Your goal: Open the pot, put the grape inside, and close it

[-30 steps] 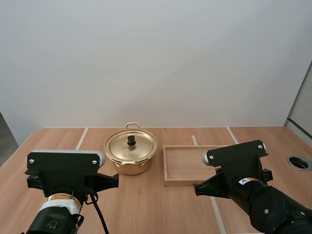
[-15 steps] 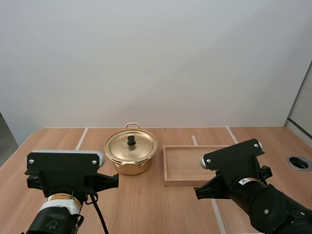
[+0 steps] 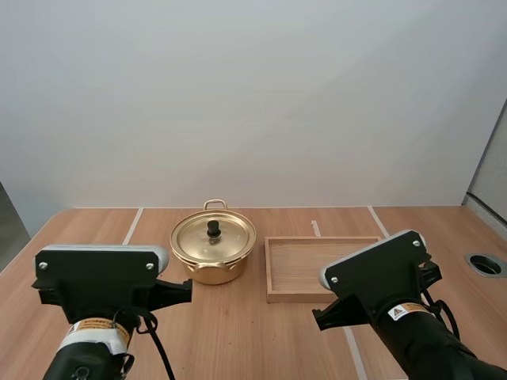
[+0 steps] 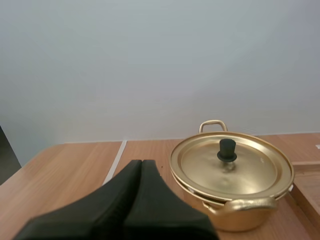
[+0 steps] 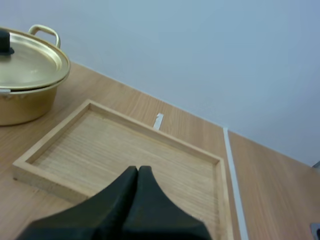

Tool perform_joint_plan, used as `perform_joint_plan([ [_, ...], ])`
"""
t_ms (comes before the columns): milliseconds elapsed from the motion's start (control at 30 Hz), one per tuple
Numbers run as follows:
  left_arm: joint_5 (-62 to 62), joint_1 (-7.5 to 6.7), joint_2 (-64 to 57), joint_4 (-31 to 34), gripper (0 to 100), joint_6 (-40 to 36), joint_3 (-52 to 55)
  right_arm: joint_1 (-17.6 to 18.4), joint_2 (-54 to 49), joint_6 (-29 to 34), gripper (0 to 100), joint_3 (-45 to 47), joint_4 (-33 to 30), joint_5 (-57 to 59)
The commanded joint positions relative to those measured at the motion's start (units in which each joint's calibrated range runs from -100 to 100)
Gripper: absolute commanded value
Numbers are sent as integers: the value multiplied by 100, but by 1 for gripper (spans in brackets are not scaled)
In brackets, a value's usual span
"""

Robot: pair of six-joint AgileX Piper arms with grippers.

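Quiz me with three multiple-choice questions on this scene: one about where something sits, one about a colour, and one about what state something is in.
1. Where is the tray relative to the pot?
A. To the pot's right, apart from it
B. Behind the pot
C. Under the pot

2. What colour is the knob on the lid?
A. Gold
B. Black
C. Red

3. How is the lid placed?
A. Lying in the tray
B. Held up by a gripper
C. Resting on the pot

Answers:
1 A: the high view shows the tray to the right with a gap between it and the pot.
2 B: the knob is dark against the gold lid.
3 C: the lid sits closed on the pot in the high and left wrist views.
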Motion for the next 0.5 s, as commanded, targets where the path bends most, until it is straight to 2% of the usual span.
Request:
perform_joint_plan([
  [0, -185, 78, -70, -70, 0, 12, 0, 8, -521, -41, 0, 24, -70, -212],
  [167, -161, 312, -70, -231, 0, -204, 0, 8, -912, -41, 0, 24, -221, -212],
  [367, -161, 336, -70, -348, 0, -236, 0, 8, -1052, -4, 0, 24, -211, -127],
  [433, -161, 336, -70, -348, 0, -236, 0, 8, -1118, 305, 0, 24, -361, 30],
  [467, -161, 336, -70, -348, 0, -236, 0, 8, -1151, 631, 0, 24, -629, 133],
])
